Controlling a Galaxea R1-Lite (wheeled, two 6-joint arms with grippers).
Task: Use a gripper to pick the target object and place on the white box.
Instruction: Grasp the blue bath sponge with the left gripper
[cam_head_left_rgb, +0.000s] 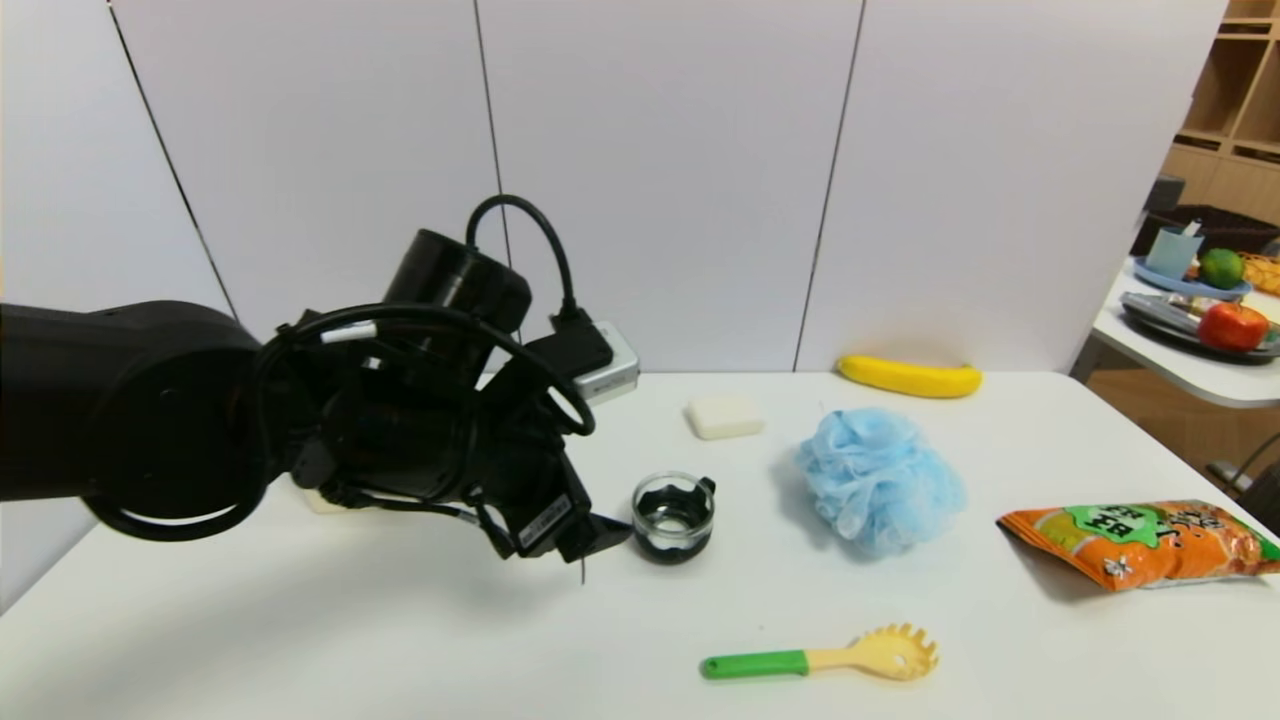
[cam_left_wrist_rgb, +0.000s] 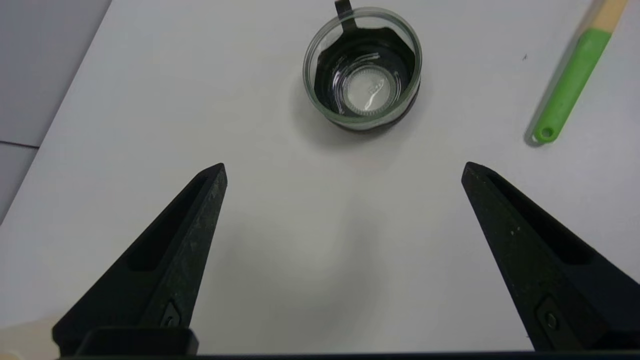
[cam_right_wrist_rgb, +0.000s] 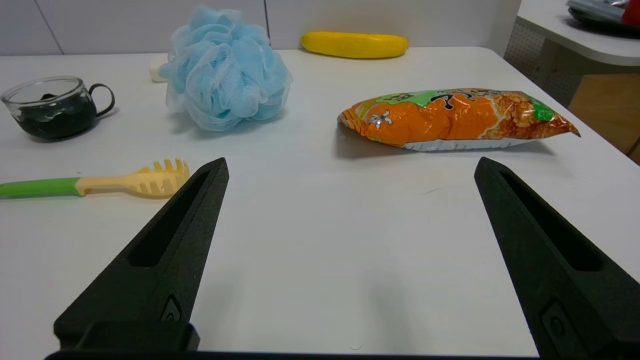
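Head view: a ruffled, ball-shaped blue mesh pouf (cam_head_left_rgb: 880, 480), with no long axis, is seen on the matte white table (cam_head_left_rgb: 400, 640), at 3 o'clock from a glass cup (cam_head_left_rgb: 673, 516). The box is hidden behind the left arm.

Left wrist view: the left gripper (cam_left_wrist_rgb: 344, 170) is spread wide, empty, above bare table.

Right wrist view: the right gripper (cam_right_wrist_rgb: 350, 167) is spread, empty.
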